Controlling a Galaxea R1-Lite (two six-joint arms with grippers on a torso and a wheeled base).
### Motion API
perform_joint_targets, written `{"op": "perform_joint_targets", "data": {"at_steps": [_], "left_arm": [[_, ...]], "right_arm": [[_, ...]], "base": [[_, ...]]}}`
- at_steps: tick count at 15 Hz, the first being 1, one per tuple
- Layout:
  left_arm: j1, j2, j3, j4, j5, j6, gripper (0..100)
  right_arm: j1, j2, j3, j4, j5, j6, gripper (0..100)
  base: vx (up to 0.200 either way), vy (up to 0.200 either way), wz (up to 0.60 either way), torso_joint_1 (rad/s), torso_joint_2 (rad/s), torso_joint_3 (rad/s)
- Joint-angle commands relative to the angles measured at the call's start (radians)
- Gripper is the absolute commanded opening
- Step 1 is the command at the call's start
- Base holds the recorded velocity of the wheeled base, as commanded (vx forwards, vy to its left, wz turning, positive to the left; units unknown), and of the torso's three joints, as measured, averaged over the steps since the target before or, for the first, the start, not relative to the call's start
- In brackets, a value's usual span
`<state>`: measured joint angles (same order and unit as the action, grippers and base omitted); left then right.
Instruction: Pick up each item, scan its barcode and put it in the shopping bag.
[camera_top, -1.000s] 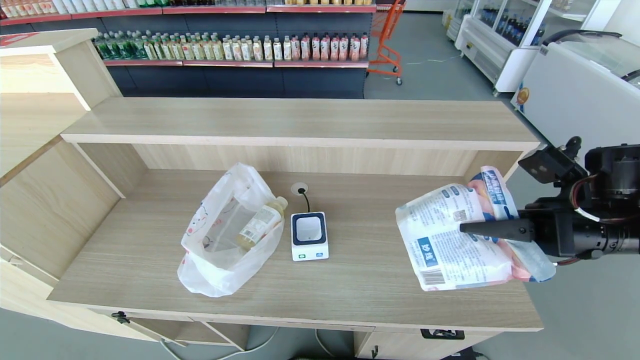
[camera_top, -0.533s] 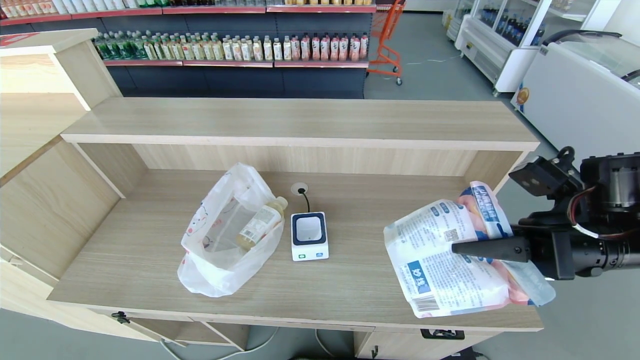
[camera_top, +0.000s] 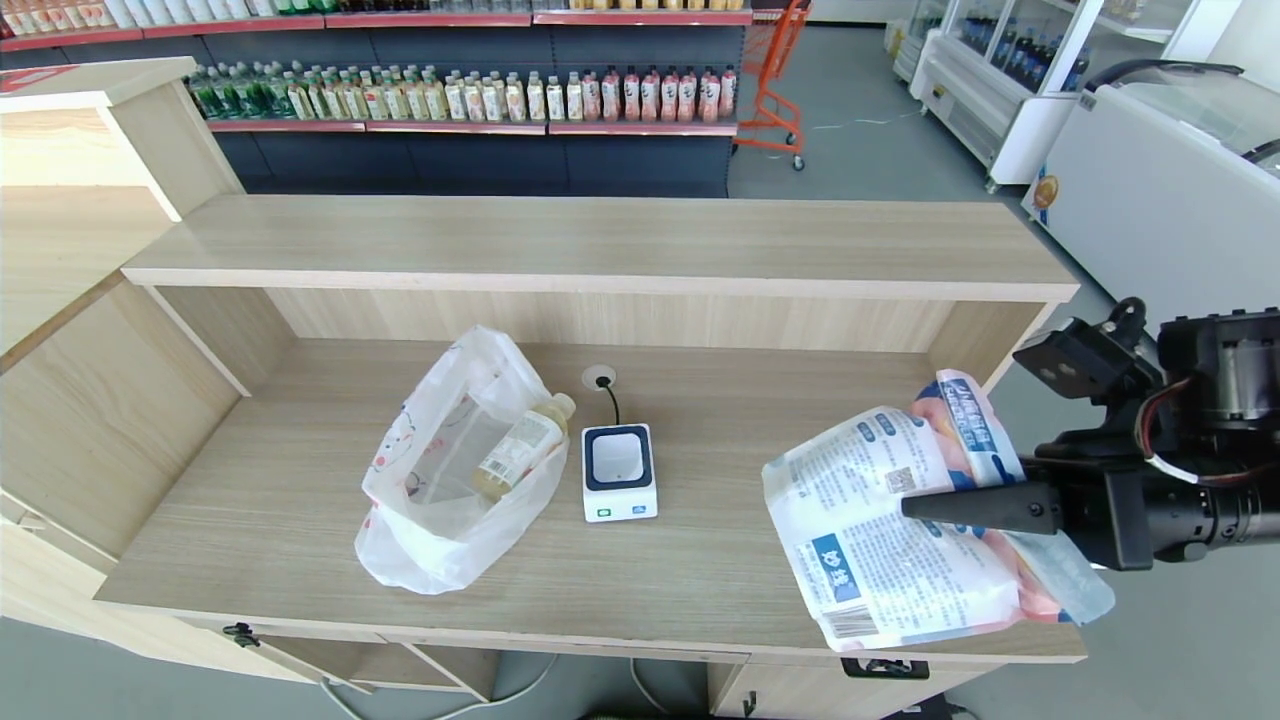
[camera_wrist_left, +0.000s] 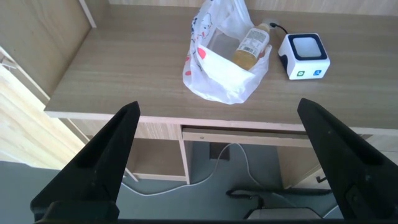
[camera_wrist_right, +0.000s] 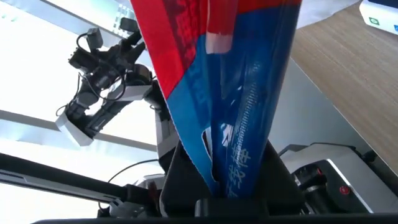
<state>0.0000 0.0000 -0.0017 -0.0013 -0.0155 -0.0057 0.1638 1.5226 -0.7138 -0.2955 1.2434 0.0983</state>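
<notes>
My right gripper (camera_top: 925, 505) is shut on a large white, blue and pink packet of dental floss picks, held above the right end of the counter with its barcode at the lower corner. In the right wrist view the packet (camera_wrist_right: 230, 93) rises from between the jaws. The white barcode scanner (camera_top: 618, 470) sits mid-counter. To its left the white shopping bag (camera_top: 445, 480) lies open with a yellow drink bottle (camera_top: 520, 445) inside. My left gripper (camera_wrist_left: 221, 168) hangs open off the counter's front edge, looking at the bag (camera_wrist_left: 221, 68) and scanner (camera_wrist_left: 303, 55).
The wooden counter (camera_top: 300, 480) has a raised back shelf (camera_top: 600, 240) and side walls. The scanner's cable runs to a hole (camera_top: 599, 377) at the back. Store shelves of bottles and freezers stand beyond.
My right gripper has carried the packet a little leftward, towards the counter's front right corner. The bag, bottle and scanner have not moved.
</notes>
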Motion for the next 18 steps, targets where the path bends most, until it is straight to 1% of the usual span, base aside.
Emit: {"op": "perform_joint_targets", "data": {"at_steps": [1,4,8,10,11,13,14,15,16,17,18], "left_arm": [[0.000,0.000,0.000,0.000,0.000,0.000,100],[0.000,0.000,0.000,0.000,0.000,0.000,100],[0.000,0.000,0.000,0.000,0.000,0.000,100],[0.000,0.000,0.000,0.000,0.000,0.000,100],[0.000,0.000,0.000,0.000,0.000,0.000,100],[0.000,0.000,0.000,0.000,0.000,0.000,100],[0.000,0.000,0.000,0.000,0.000,0.000,100],[0.000,0.000,0.000,0.000,0.000,0.000,100],[0.000,0.000,0.000,0.000,0.000,0.000,100],[0.000,0.000,0.000,0.000,0.000,0.000,100],[0.000,0.000,0.000,0.000,0.000,0.000,100]], "right_arm": [[0.006,-0.007,0.001,0.007,0.001,0.000,0],[0.037,-0.019,0.013,0.022,0.001,-0.003,0],[0.056,-0.024,0.017,0.021,-0.002,-0.006,0],[0.059,-0.027,0.014,0.013,-0.035,-0.014,0],[0.059,-0.016,0.011,0.001,-0.071,-0.066,0],[0.037,0.042,0.014,-0.070,-0.186,-0.273,0],[0.037,0.042,0.014,-0.070,-0.186,-0.273,0],[-0.020,0.079,0.016,-0.149,-0.357,-0.531,0],[-0.041,0.077,0.017,-0.166,-0.404,-0.617,0],[-0.072,0.065,0.016,-0.178,-0.423,-0.732,0],[-0.101,0.056,0.016,-0.191,-0.430,-0.819,0]], "base": [[0.000,0.000,0.00,0.000,0.00,0.000],[0.000,0.000,0.00,0.000,0.00,0.000],[0.000,0.000,0.00,0.000,0.00,0.000],[0.000,0.000,0.00,0.000,0.00,0.000],[0.000,0.000,0.00,0.000,0.00,0.000],[0.000,0.000,0.00,0.000,0.00,0.000],[0.000,0.000,0.00,0.000,0.00,0.000],[0.000,0.000,0.00,0.000,0.00,0.000],[0.000,0.000,0.00,0.000,0.00,0.000],[0.000,0.000,0.00,0.000,0.00,0.000],[0.000,0.000,0.00,0.000,0.00,0.000]]}}
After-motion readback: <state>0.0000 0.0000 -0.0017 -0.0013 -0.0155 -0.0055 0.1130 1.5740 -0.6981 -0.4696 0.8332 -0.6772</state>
